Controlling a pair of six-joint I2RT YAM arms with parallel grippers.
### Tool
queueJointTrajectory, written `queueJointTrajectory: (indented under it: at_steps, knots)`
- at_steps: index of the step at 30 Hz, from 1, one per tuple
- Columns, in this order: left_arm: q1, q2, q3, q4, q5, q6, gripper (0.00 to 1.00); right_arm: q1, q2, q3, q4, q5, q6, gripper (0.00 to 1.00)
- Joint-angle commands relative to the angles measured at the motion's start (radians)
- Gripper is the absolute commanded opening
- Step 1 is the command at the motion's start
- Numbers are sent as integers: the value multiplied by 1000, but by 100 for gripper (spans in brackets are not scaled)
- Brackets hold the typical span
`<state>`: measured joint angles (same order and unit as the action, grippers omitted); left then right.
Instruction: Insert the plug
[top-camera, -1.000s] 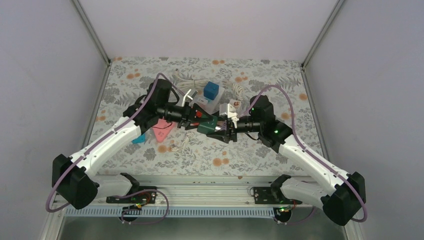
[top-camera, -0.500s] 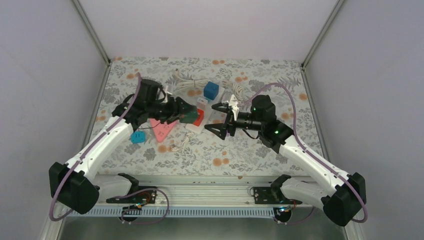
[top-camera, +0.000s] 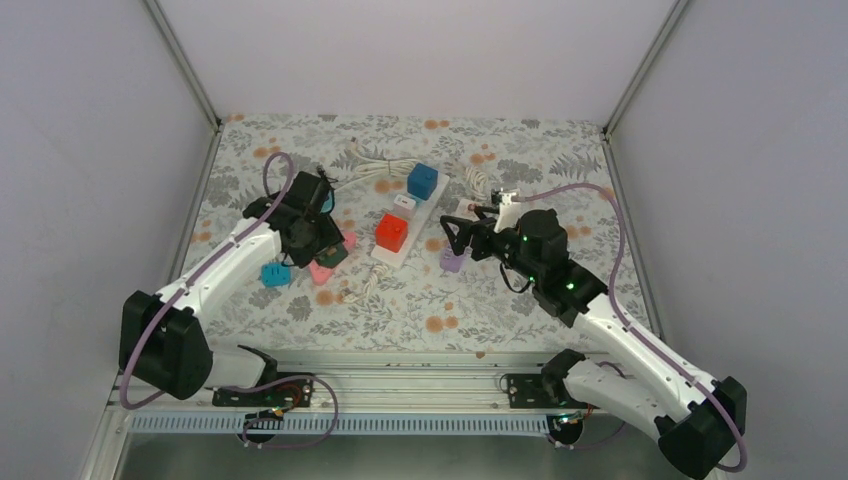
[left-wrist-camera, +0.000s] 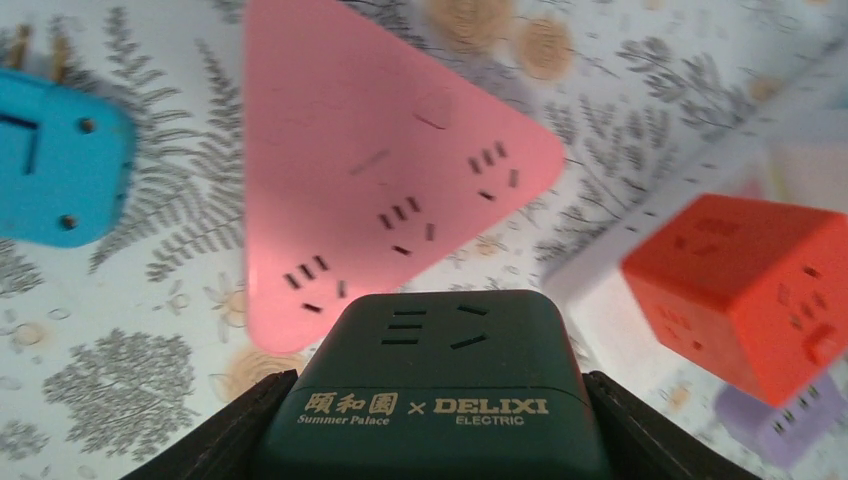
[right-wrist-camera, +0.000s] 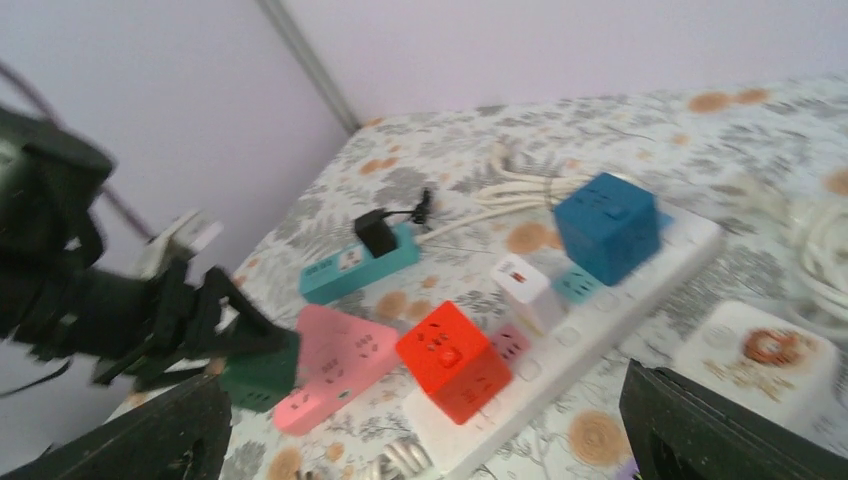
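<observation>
My left gripper (top-camera: 330, 248) is shut on a dark green cube plug (left-wrist-camera: 430, 400) and holds it low over a pink triangular socket block (left-wrist-camera: 370, 190), left of the white power strip (top-camera: 428, 200). The green plug (right-wrist-camera: 262, 375) also shows in the right wrist view, beside the pink block (right-wrist-camera: 335, 365). A red cube (top-camera: 391, 232), a small white plug (top-camera: 404, 202) and a blue cube (top-camera: 422, 180) sit on the strip. My right gripper (top-camera: 458, 235) is open and empty, right of the strip; its wide-apart fingers (right-wrist-camera: 150, 430) frame the red cube (right-wrist-camera: 455, 360).
A cyan plug (top-camera: 275, 273) lies left of the pink block. A teal strip (right-wrist-camera: 360, 265) lies behind it. A lilac plug (top-camera: 452, 261) lies under my right gripper. White cable coils (top-camera: 375, 160) and a white adapter (right-wrist-camera: 755, 350) lie at the back.
Both grippers met on the green plug at mid-table. The right one let go and drew back right. The left one carried the plug left and down over the pink block.
</observation>
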<state>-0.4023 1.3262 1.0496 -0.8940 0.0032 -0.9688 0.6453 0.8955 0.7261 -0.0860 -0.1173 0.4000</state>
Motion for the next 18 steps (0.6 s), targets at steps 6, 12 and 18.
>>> queueJointTrajectory:
  at_steps: [6,12,18]
  knots:
    - [-6,9,77,-152,-175,-148,50,-6,22,8,-129,244,146,100]
    - [-9,25,80,-188,-208,-187,50,-6,52,15,-149,281,174,100]
    - [-25,83,110,-127,-224,-203,51,-7,65,20,-194,351,261,100]
